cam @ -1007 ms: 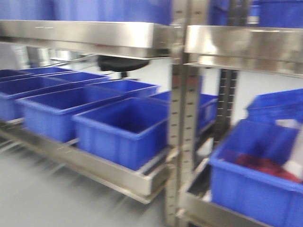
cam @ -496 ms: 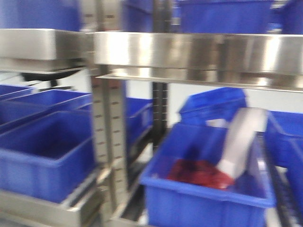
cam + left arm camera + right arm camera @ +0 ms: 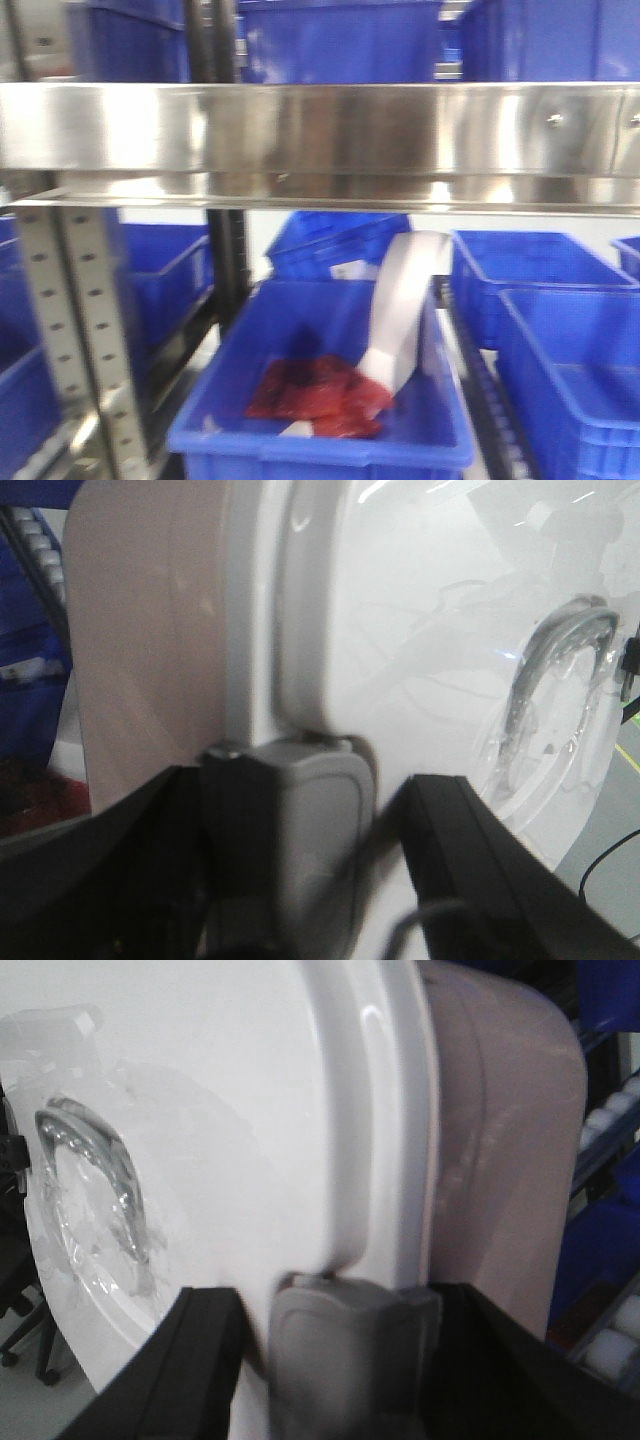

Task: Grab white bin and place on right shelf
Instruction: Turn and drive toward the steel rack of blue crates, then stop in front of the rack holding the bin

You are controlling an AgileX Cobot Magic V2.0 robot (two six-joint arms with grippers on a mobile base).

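The white bin (image 3: 430,630) fills both wrist views, with its glossy lid and pinkish side wall (image 3: 500,1140). My left gripper (image 3: 315,790) has its black fingers either side of the grey latch (image 3: 315,840) at one end of the bin and is shut on it. At the other end my right gripper (image 3: 340,1305) is shut the same way round the other grey latch (image 3: 350,1360). The right shelf (image 3: 330,130) spans the front view with its broad shiny steel rail. The bin and both grippers are out of sight in the front view.
A perforated grey upright (image 3: 85,330) stands at lower left. Under the rail a blue bin (image 3: 320,440) holds red material and a white strip (image 3: 405,300). More blue bins (image 3: 570,370) sit to its right, and others (image 3: 340,40) stand above the rail.
The front view has swept to the right: the uprights slid left across the frame and the blue bin with red material came to the centre. The steel rail now spans the whole width.
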